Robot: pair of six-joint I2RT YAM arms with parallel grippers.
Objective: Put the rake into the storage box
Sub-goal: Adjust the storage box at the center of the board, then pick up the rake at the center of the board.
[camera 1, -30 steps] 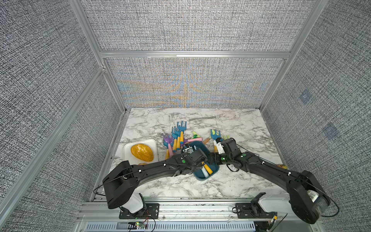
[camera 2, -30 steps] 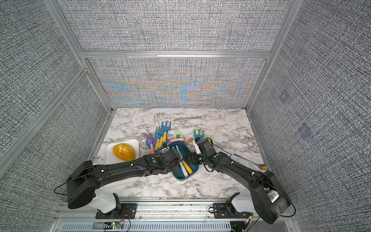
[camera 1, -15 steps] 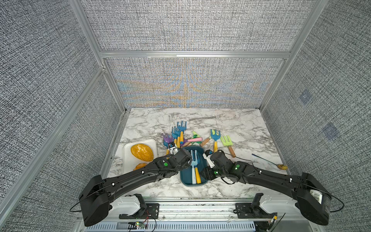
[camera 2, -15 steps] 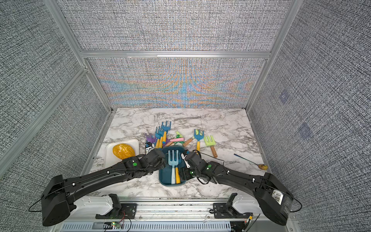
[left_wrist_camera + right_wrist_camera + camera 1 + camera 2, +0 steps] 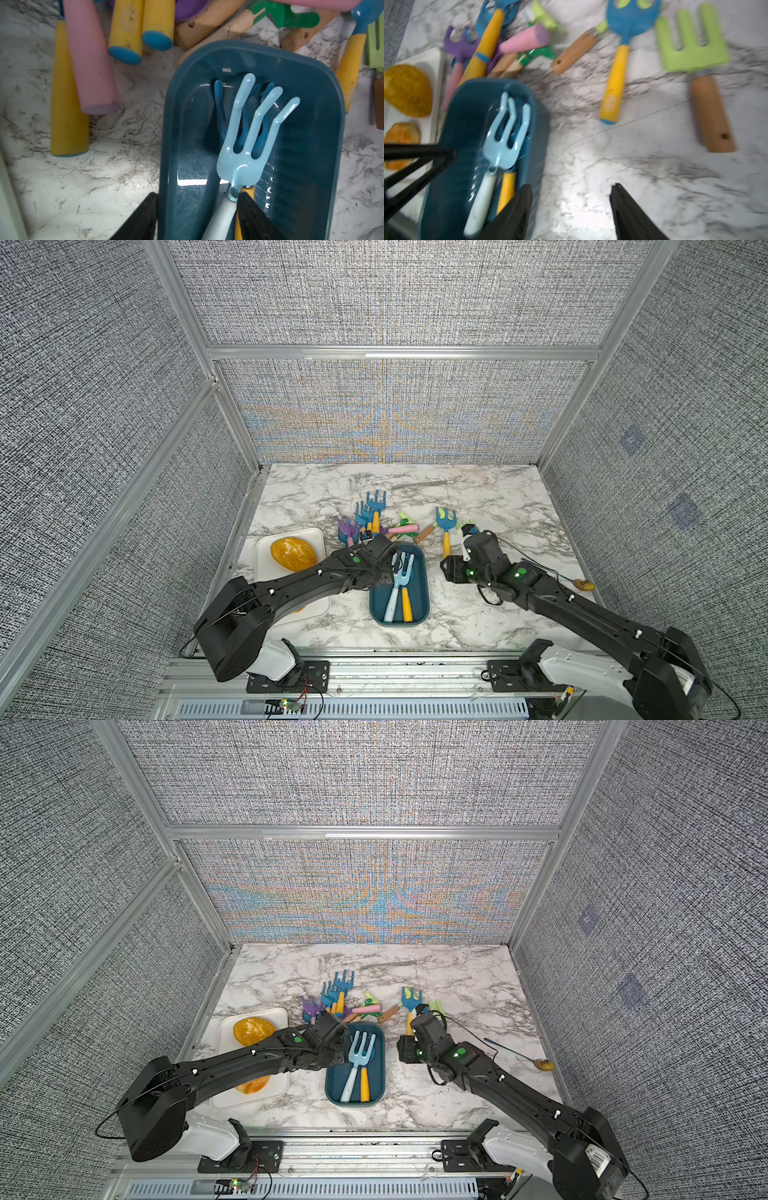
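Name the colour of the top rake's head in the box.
Rake head: light blue, clearest in left wrist view.

- Bare worktop (image 5: 457, 622) lies open right of the box (image 5: 420, 593), as far as the right arm.
- The left end effector (image 5: 197, 216) straddles the box's tray-side wall, jaws apart; two rakes (image 5: 395, 597) fill the box's middle lengthways.
- A tool pile (image 5: 374, 522) crowds the box's far end.
- The tray (image 5: 266, 543) and left arm block the left side.
- A blue rake (image 5: 445, 522) and green rake (image 5: 691, 52) lie ahead of the right end effector (image 5: 571, 212), whose parted jaws span bare marble.
- The rear worktop is open apart from a grey strip (image 5: 419, 485).
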